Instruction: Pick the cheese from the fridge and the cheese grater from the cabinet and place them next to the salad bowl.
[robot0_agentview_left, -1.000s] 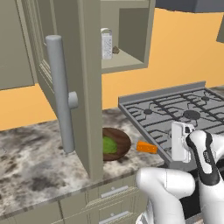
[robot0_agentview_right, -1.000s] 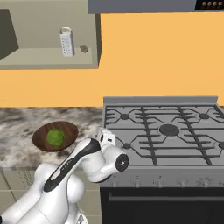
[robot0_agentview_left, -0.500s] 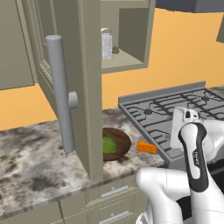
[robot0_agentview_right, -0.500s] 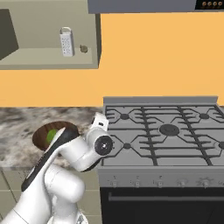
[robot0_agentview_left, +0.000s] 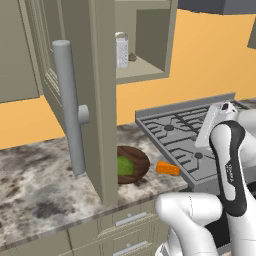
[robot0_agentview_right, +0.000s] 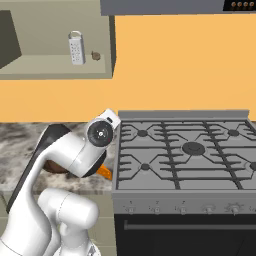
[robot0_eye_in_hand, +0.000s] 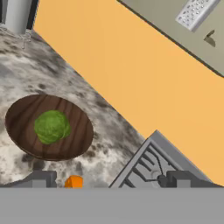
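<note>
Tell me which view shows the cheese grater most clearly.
The right base view: the cheese grater stands upright in the open cabinet, facing the camera. The left base view shows it narrower, side-on. The hand view catches it tilted at the top edge.

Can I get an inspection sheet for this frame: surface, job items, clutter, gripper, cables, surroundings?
Surface: marble counter beside the stove.
Job items: cheese on the counter next to the salad bowl; grater upright in the open cabinet.
Clutter: small brown lump beside the grater.
Gripper: gripper open, empty, above the counter near the cheese.
Cables: nothing seen.
Surroundings: orange wall, cabinet door swung open.
</note>
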